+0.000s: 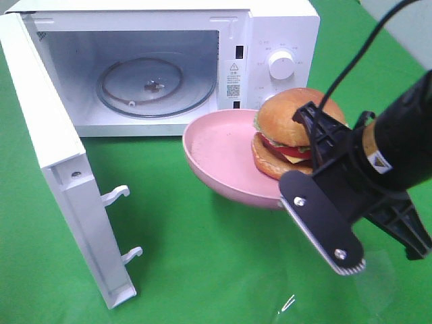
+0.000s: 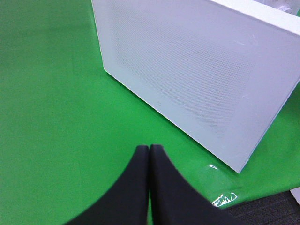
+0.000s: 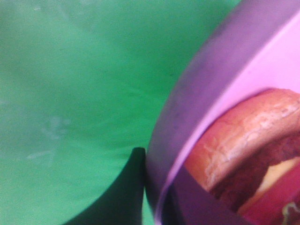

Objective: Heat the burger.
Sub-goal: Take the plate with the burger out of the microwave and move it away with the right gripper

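The burger (image 1: 287, 131) sits on the right part of a pink plate (image 1: 216, 152), which is held tilted above the green table just in front of the open microwave (image 1: 277, 27). My right gripper (image 1: 297, 185) is shut on the plate's near rim. In the right wrist view the plate rim (image 3: 197, 108) runs between the right gripper's (image 3: 157, 164) two fingers, and the burger (image 3: 243, 145) lies just behind it. My left gripper (image 2: 149, 149) is shut and empty, well above the green cloth next to the microwave door (image 2: 197, 75).
The microwave door (image 1: 61, 169) stands swung open to the left, its latch hooks (image 1: 118, 194) facing inward. The glass turntable (image 1: 155, 84) lies bare inside the cavity. A control knob (image 1: 281, 65) is on the microwave's right panel. Green cloth (image 1: 202, 270) covers the table.
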Motion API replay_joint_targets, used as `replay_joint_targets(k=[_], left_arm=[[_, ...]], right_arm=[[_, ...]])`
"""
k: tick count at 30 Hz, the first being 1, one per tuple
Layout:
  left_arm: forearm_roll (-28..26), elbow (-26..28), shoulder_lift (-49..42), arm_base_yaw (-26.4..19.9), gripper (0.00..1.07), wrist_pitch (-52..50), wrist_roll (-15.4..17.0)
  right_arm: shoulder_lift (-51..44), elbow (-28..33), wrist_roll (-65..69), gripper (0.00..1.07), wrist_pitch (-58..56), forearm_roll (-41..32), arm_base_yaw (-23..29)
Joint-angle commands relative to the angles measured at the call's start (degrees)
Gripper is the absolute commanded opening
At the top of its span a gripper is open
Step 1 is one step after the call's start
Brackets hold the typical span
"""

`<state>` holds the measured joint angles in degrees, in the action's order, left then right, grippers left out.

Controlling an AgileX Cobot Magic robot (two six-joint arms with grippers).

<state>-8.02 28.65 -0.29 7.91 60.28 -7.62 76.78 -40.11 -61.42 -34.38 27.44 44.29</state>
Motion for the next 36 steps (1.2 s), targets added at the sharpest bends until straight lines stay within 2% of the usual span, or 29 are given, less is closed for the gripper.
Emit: replay_joint_targets(k=[1,4,6,7,8,9,10,13,18,22,23,24,25,28,36], left_arm=[[0.0,-0.2,-1.4,-0.2,0.00,-0.7,0.0],[0.0,-0.2,-1.4,-0.2,0.00,-0.7,0.0],[0.0,-0.2,-1.4,-0.2,0.00,-0.7,0.0],[0.0,-0.2,-1.4,-0.2,0.00,-0.7,0.0],[0.0,-0.2,-1.4,-0.2,0.00,-0.7,0.0],[0.0,-0.2,-1.4,-0.2,0.00,-0.7,0.0],[0.0,-0.2,-1.4,-0.2,0.00,-0.7,0.0],[0.0,-0.2,-1.4,-0.2,0.00,-0.7,0.0],[0.0,-0.2,-1.4,-0.2,0.00,-0.7,0.0],[0.0,-0.2,-1.4,-0.2,0.00,-0.7,0.0],[0.0,-0.2,-1.4,-0.2,0.00,-0.7,0.0],[0.0,-0.2,-1.4,-0.2,0.00,-0.7,0.0],[0.0,-0.2,-1.4,-0.2,0.00,-0.7,0.0],[0.0,-0.2,-1.4,-0.2,0.00,-0.7,0.0],[0.0,-0.2,-1.4,-0.2,0.00,-0.7,0.0]], right_arm=[[-5.5,3.6,0.6,0.00,0.4,1.9,-0.1],[-8.0,6.0,2.0,0.00,-0.7,3.2,-0.1],[-11.3,9.8,9.5,0.00,-3.6,8.9,-0.1],[-11.3,9.8,9.5,0.00,-3.6,8.9,-0.1],[-12.1,11.2,15.1,0.00,-5.4,12.7,-0.1],[-12.1,11.2,15.1,0.00,-5.4,12.7,-0.1],[-12.3,12.2,21.0,0.00,-7.5,15.5,-0.1],[-12.3,12.5,23.2,0.00,-8.3,16.4,-0.1],[-12.0,13.1,34.7,0.00,-11.8,18.3,-0.5],[-10.5,13.1,38.6,0.00,-13.3,19.9,-3.8],[-8.9,13.1,39.4,0.00,-14.2,21.1,-6.6],[-8.9,13.1,39.4,0.00,-14.2,21.1,-6.6],[-6.6,13.1,39.4,0.00,-13.3,22.5,-10.0],[-5.2,13.0,39.7,0.00,-11.2,24.1,-11.8],[7.2,10.3,46.8,0.00,-5.5,31.2,-20.1]])
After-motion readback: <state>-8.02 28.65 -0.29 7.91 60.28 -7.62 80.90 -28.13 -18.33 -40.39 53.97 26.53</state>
